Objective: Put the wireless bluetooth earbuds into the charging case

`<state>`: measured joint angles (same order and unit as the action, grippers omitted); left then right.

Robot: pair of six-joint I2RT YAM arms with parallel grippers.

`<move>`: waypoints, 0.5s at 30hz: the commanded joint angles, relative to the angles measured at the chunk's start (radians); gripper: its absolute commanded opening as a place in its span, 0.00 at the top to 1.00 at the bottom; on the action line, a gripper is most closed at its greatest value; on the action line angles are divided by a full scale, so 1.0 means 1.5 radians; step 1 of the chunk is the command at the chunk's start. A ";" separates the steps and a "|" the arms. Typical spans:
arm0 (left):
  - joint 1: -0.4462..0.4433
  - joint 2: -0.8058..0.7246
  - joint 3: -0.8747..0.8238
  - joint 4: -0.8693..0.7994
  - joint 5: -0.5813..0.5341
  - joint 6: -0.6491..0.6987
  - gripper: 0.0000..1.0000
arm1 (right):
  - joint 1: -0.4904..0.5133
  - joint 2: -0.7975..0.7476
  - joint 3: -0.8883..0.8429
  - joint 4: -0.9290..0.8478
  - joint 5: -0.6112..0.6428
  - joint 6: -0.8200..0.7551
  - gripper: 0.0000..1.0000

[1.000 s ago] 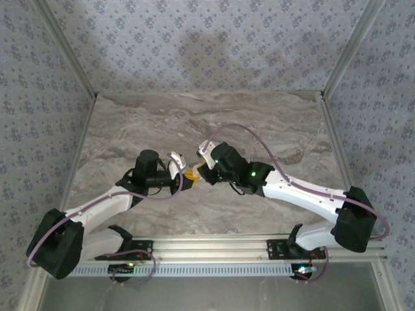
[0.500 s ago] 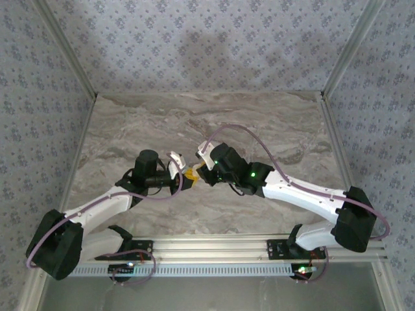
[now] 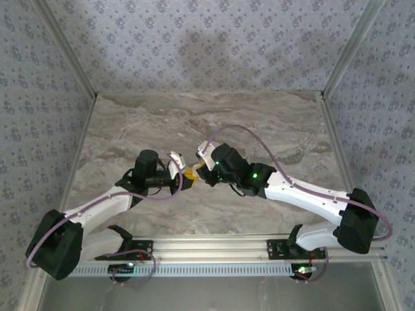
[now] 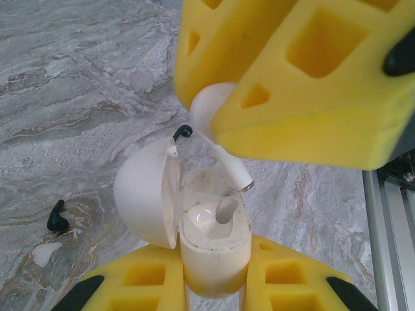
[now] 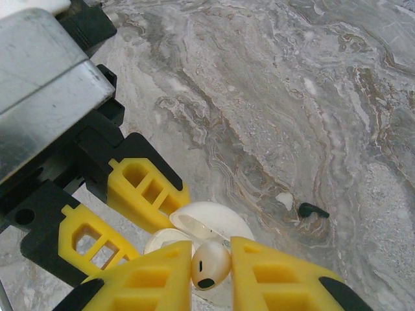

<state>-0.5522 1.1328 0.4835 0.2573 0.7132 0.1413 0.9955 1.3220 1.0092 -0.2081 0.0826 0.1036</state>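
Left wrist view: the left claw [image 4: 214, 285] is pinching the base of the charging case [image 4: 217, 249], whose lid [image 4: 146, 191] is hanging open to one side. The right claw [image 4: 224, 103] is pinching the second earbud [image 4: 230, 165] just above the case. The stem is pointing down toward the empty socket and is not yet seated. Compared with a second ago, the right arm is sitting only slightly shifted and both grips are holding unchanged, so the insertion appears to be in its fine final alignment. Count: two earbuds, the first earbud [image 4: 211, 217] already sitting in the case; one case; two claws; two small black pieces [image 4: 57, 217] lying on the table [image 4: 78, 78], well apart from the case.
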 commanded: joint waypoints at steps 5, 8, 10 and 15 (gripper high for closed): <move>-0.006 -0.013 0.022 0.012 0.005 -0.001 0.93 | 0.005 0.013 0.023 0.013 -0.002 -0.010 0.78; -0.005 -0.014 0.021 0.013 0.005 -0.001 0.93 | 0.005 0.016 0.022 0.017 -0.001 -0.011 0.78; -0.006 -0.015 0.021 0.013 0.005 -0.002 0.93 | 0.004 0.020 0.023 0.019 -0.002 -0.011 0.78; -0.006 -0.016 0.020 0.014 0.003 -0.004 0.93 | 0.005 0.024 0.022 0.021 -0.005 -0.009 0.78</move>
<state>-0.5522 1.1328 0.4835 0.2577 0.7132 0.1379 0.9958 1.3499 1.0126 -0.1932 0.0822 0.1036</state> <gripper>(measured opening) 0.203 0.219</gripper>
